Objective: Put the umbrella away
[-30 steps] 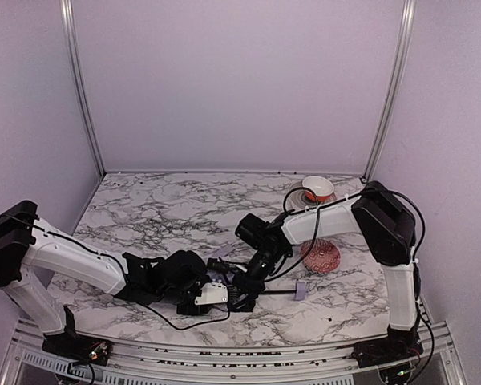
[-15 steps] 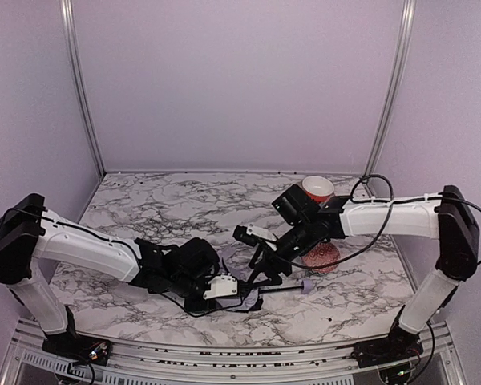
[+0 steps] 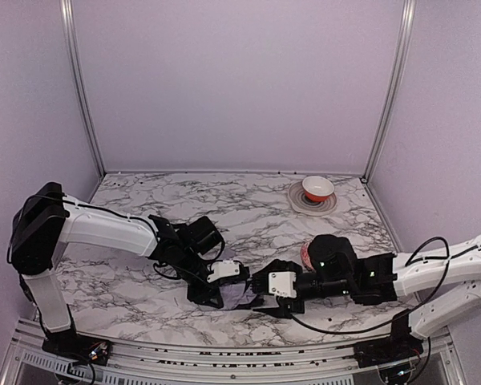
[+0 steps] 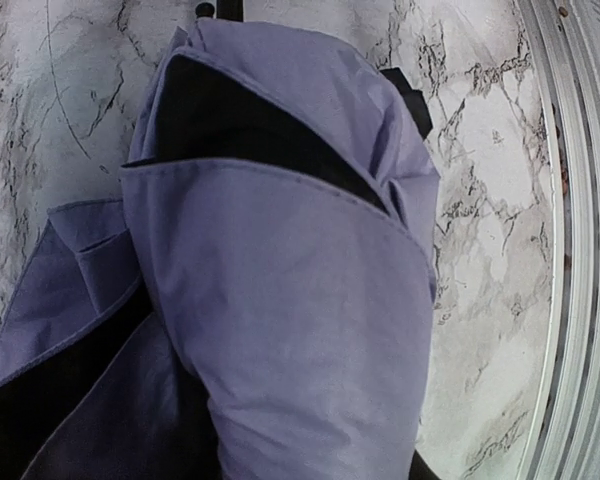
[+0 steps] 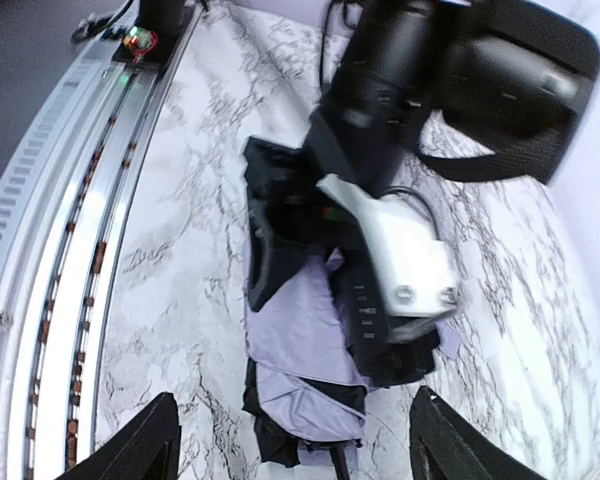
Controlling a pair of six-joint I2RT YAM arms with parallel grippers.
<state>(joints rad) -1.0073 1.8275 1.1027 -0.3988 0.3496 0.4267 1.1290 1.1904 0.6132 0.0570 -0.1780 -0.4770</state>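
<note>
Clamping left claw (image 5: 320, 295) tight on bunched lavender canopy of the umbrella (image 4: 280, 300), low on the worktop (image 3: 144, 216) near its front edge. Holding right claw (image 5: 295, 420) spread wide beside it, grasping nothing; raised since earlier frame.

Top view: the left hand (image 3: 216, 293) and right hand (image 3: 261, 293) cover most of the umbrella (image 3: 240, 295); the left hand's grip cannot be read. Left wrist view: the umbrella runs off the bottom edge. Right wrist view: the bottom edge cuts the fingertips (image 5: 156, 442).
</note>
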